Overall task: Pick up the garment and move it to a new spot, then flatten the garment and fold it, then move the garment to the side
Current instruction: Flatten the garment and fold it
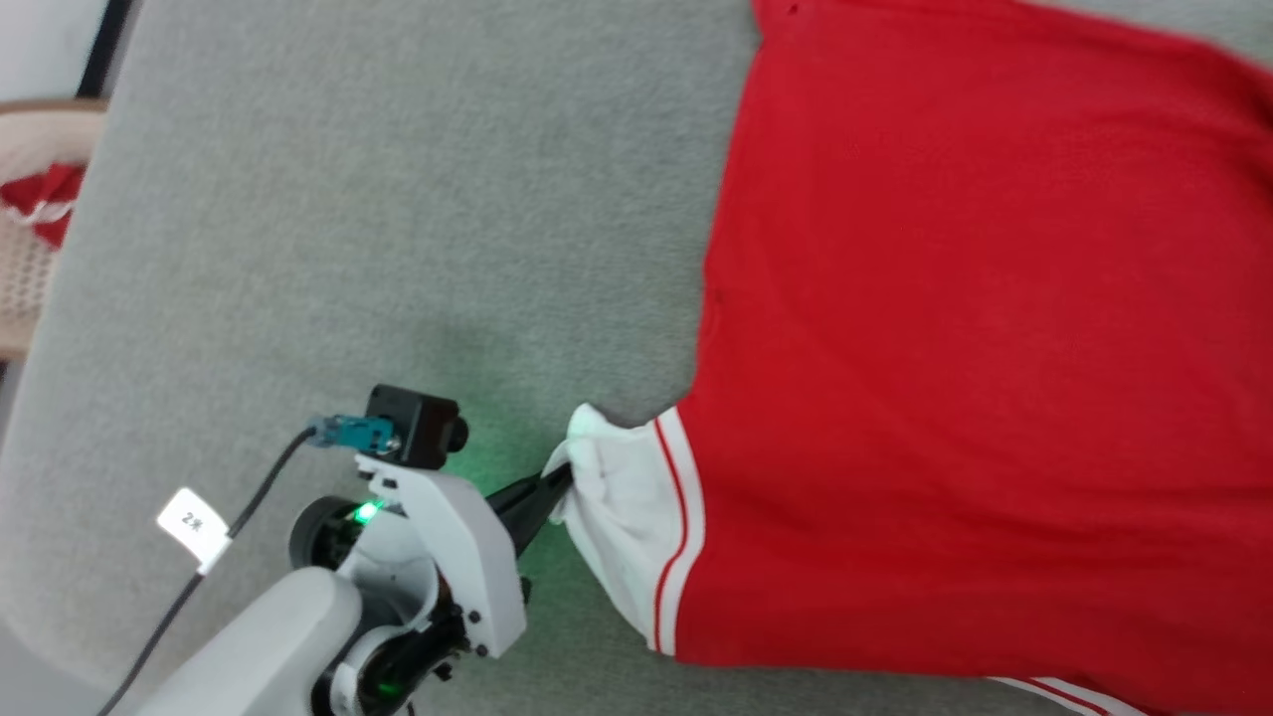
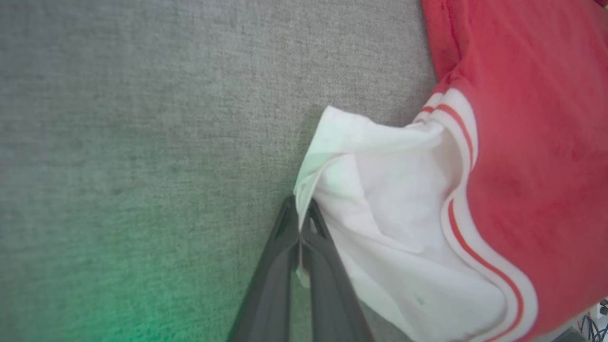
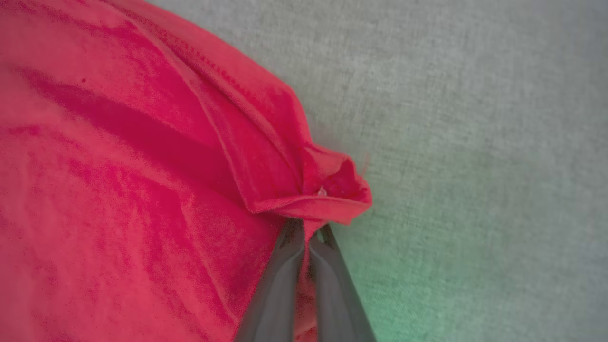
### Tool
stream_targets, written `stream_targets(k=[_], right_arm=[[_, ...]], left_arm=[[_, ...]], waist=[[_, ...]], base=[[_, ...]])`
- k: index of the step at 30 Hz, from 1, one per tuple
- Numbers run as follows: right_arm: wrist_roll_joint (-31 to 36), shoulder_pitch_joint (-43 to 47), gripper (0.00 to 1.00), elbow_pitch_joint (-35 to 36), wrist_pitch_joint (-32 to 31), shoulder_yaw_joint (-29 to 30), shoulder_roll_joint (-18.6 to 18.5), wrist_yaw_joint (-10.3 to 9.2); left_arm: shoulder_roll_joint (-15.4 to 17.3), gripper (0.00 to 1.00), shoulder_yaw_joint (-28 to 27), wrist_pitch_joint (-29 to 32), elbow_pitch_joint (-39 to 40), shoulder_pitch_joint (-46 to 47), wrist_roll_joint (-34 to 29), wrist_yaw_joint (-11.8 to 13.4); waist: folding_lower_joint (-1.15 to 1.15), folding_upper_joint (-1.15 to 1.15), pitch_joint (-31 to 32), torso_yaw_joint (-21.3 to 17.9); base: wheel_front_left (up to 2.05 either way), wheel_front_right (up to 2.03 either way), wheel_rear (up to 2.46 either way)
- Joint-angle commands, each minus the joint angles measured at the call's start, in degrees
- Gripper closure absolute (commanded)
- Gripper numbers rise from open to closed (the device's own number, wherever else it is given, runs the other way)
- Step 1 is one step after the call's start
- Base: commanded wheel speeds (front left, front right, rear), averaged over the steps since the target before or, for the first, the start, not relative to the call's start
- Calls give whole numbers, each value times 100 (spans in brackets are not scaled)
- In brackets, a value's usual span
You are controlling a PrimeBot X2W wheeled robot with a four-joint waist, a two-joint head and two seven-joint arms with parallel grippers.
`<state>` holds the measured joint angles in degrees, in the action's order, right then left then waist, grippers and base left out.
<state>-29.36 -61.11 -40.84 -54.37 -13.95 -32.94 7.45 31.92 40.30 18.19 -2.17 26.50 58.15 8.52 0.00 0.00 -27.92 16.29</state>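
- Red soft-fabric T-shirt (image 1: pixel 975 328) with white short sleeve and red-white stripe trim, spread mostly flat on a grey woven cloth surface (image 1: pixel 398 199), in the right half of the head view. Cut off there by the top, right and bottom edges, so full outline not possible to tell.
- Left gripper (image 1: pixel 557 482) with two long dark fingers, tips pressed together and clamped on the outer edge of the white sleeve (image 1: pixel 622 517). In the left wrist view, thin fold of white cloth pinched between the fingers, sleeve bunched and drawn to a point toward the tips.
- Right gripper (image 3: pixel 308 232), closed tight on a bunched red corner of the same T-shirt, seen from the right wrist. Red cloth folded over the fingertips and hiding their ends, with a stitched seam along the fold. Which corner of the T-shirt, cannot tell.
- Green glow on the grey surface beside each gripper.
- Small black camera block (image 1: pixel 413 426) on the pale left wrist, with a dark cable (image 1: pixel 164 622) and a white label (image 1: pixel 191 522). Print on the label starts with a 2, the rest not clear.
- At the left edge of the head view, beige woven object (image 1: pixel 25 288), cut off, kind not clear. Red-and-white cloth (image 1: pixel 40 204) lying on it, well apart from the T-shirt.
- At the bottom right, second white strip with red stripes (image 1: pixel 1074 691), only partly inside the picture. Sleeve or hem, cannot tell.
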Motion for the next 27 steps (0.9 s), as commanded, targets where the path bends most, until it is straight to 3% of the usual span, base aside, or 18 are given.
stream_targets(k=[1, 6, 13, 21, 27], right_arm=[[-143, 676, 100, -63, -274, -190, -68, 2], [-629, 1394, 100, 871, -305, -328, -364, 1], [-1016, 2600, 100, 1910, -219, -202, -473, 1], [-1122, 4072, 100, 2706, -27, 242, -211, 1], [-996, 4799, 100, 2915, 255, 519, 134, 1]], left_arm=[[215, 100, -39, 90, -330, -216, 11, 185], [347, 100, -82, 145, -252, -334, 90, 247], [460, 100, -130, 180, -103, -537, 179, 350], [609, 100, -237, 106, 69, -871, 331, 478], [715, 100, -313, 73, 202, -1163, 474, 602]], waist=[[0, 0, 294, -307], [0, 0, 544, -567], [0, 0, 892, -860], [0, 0, 1253, -1145], [0, 0, 1482, -1294]], base=[[0, 0, 0], [0, 0, 0], [0, 0, 0], [0, 0, 0], [0, 0, 0]])
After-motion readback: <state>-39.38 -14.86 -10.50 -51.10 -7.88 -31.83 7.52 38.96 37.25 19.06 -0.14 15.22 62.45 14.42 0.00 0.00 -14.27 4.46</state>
